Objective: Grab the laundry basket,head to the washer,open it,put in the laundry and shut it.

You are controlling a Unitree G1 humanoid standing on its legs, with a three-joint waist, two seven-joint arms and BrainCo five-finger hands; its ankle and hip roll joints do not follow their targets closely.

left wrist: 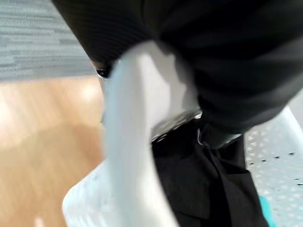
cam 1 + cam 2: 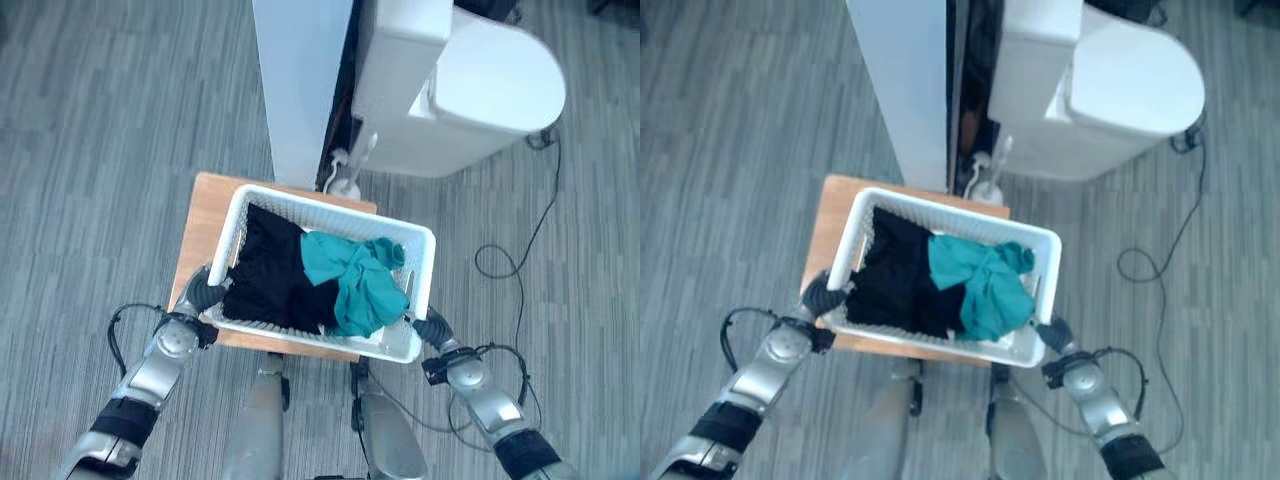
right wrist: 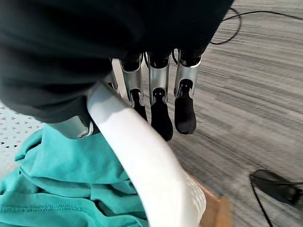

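Both hands on white laundry basket (image 2: pixel 322 275) atop wooden stool (image 2: pixel 200 220): left hand (image 2: pixel 203 293) clamps left rim, right hand (image 2: pixel 432 328) hooks right rim. Black and teal laundry (image 2: pixel 350 280) inside. Toilet (image 2: pixel 470 85) ahead, shut. Grab under way; lift, carry, loading, closing remain.

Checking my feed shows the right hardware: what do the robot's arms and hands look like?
Both arms are silver-grey metal with black bands. The left hand and right hand have dark ribbed covers over the back and wrist. The right hand's fingers are silver with dark rounded tips.
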